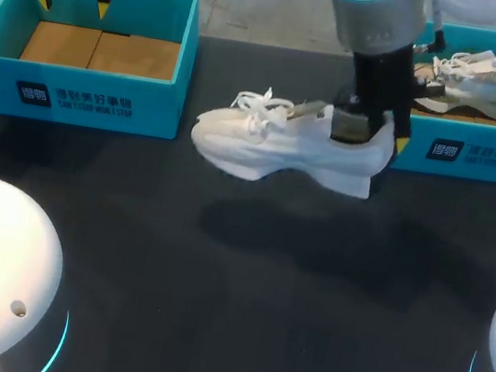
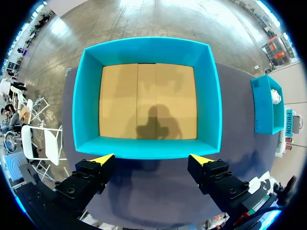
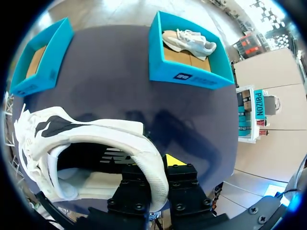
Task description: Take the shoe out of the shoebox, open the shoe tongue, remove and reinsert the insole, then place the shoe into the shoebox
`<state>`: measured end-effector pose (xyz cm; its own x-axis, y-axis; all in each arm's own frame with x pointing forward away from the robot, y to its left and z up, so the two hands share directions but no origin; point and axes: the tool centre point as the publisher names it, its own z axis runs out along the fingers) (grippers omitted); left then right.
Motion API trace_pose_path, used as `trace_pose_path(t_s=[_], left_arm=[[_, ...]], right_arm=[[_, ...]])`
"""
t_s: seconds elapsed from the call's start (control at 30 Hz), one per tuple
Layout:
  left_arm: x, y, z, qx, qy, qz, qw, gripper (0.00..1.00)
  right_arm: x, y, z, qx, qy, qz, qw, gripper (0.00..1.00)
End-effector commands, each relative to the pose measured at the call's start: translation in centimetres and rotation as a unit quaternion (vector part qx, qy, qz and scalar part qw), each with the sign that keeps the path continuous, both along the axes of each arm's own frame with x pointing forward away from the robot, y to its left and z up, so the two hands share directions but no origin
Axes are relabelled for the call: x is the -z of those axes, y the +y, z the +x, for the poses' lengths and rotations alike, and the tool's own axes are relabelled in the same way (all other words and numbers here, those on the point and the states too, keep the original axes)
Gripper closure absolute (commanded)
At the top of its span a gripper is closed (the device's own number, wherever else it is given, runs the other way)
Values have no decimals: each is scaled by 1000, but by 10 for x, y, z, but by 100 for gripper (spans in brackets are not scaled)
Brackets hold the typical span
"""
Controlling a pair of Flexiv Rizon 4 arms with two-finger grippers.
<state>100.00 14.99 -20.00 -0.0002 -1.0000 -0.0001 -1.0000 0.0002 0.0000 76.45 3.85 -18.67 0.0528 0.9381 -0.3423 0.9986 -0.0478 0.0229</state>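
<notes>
since the white shoe (image 1: 284,140) hangs over the middle of the table (image 1: 232,287), clamped only at its heel collar by the right gripper (image 3: 154,178), it could twist or slip free. the left shoebox (image 1: 92,95) holds only cardboard lining (image 1: 100,49) below the spread-open left gripper (image 1: 72,0); the right shoebox (image 1: 479,157) holds another shoe (image 1: 482,81).

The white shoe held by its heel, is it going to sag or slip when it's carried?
Likely stiff: the white shoe juts out level though the right gripper pinches only its heel collar. With the toe far out, it may pivot. The loose laces look floppy and could snag.
</notes>
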Motion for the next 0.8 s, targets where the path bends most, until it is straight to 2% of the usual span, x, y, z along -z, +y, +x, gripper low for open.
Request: trace_pose_path(t_s=[0.03, 0.5, 0.6, 0.73, 0.8], left_arm=[[0, 0, 0, 0, 0, 0, 1000, 0], [0, 0, 0, 0, 0, 0, 1000, 0], [0, 0, 0, 0, 0, 0, 1000, 0], [0, 0, 0, 0, 0, 0, 1000, 0], [0, 0, 0, 0, 0, 0, 1000, 0]], right_arm=[[5, 10, -11, -3, -3, -2, 1000, 100], [31, 35, -39, -32, 13, -21, 999, 100], [41, 39, -41, -32, 15, -21, 999, 100], [62, 41, -40, -28, 23, -49, 998, 100], [73, 40, -40, -28, 21, -36, 999, 100]])
